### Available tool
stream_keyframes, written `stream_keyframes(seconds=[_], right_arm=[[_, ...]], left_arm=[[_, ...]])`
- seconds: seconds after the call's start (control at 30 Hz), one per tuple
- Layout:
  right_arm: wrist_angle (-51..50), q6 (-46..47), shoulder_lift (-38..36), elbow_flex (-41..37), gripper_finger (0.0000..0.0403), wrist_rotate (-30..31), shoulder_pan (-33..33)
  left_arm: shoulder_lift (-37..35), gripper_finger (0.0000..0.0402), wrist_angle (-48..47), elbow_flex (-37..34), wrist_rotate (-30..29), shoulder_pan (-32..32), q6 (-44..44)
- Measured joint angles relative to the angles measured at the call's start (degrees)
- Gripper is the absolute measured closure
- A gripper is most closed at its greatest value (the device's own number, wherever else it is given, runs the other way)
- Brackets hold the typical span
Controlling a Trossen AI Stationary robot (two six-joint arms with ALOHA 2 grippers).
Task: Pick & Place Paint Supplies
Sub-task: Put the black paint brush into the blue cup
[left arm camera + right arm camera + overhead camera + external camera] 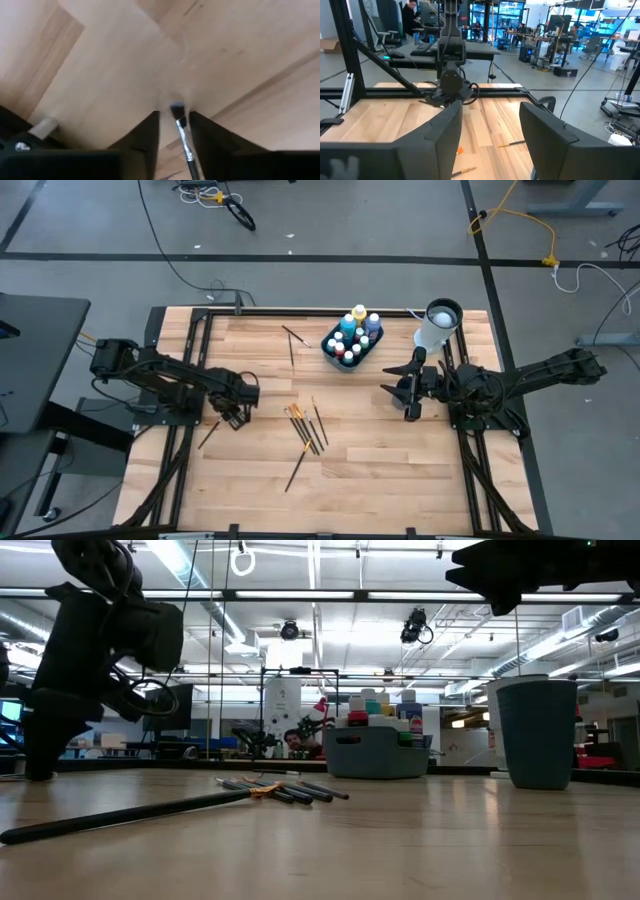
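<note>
Your left gripper (233,420) is down at the bench (380,470) on its left side, and the thing that matters is the thin dark-handled brush with a silver ferrule (181,131) lying right between its jaws. In the left wrist view the brush runs lengthwise along the gap, its bristle tip just past the fingertips (152,125) and its handle passing back under the wrist. So its long axis lies along the jaws' reach, not across it. The jaws stand partly parted with a sliver of gap on either side of the ferrule; you cannot tell from these pictures whether they are pinching it yet, so treat the grip as unconfirmed.

The left arm is plainly the nearer one. Your right gripper (410,392) waits on the right side of the bench, jaws released and empty, just beside the tall white cylinder with a dark top (437,325).

The high view gives what the wrist view cannot: the loose cluster of dark-and-wood brushes (306,428) lies to the right of the left gripper, and the dark tub of small coloured paint bottles (352,340) sits at the far middle. The low view shows the brushes flat on the bench.
</note>
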Motion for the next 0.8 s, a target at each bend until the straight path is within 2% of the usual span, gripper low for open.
stream_keyframes(seconds=[0.17,0.3,0.4,0.53,0.8], right_arm=[[0.0,0.0,0.0,0.0,0.0202,0.0,0.0],[0.3,0.0,0.0,0.0,0.0202,0.0,0.0],[1.0,0.0,0.0,0.0,0.0202,0.0,0.0],[1.8,0.0,0.1,0.0,0.0202,0.0,0.0],[5.7,2.3,4.7,0.0,0.0202,0.0,0.0]], left_arm=[[-2.6,0.0382,3.1,0.5,0.0,-0.1,-0.2],[-4.2,0.0386,8.1,0.5,-2.4,-0.4,-6.6],[-6.1,0.0392,19.1,0.7,-4.8,-1.7,-5.9],[-8.4,0.0393,41.3,0.8,-6.3,-2.7,-0.9],[-9.0,0.0395,74.5,0.9,-9.4,-3.1,18.0]])
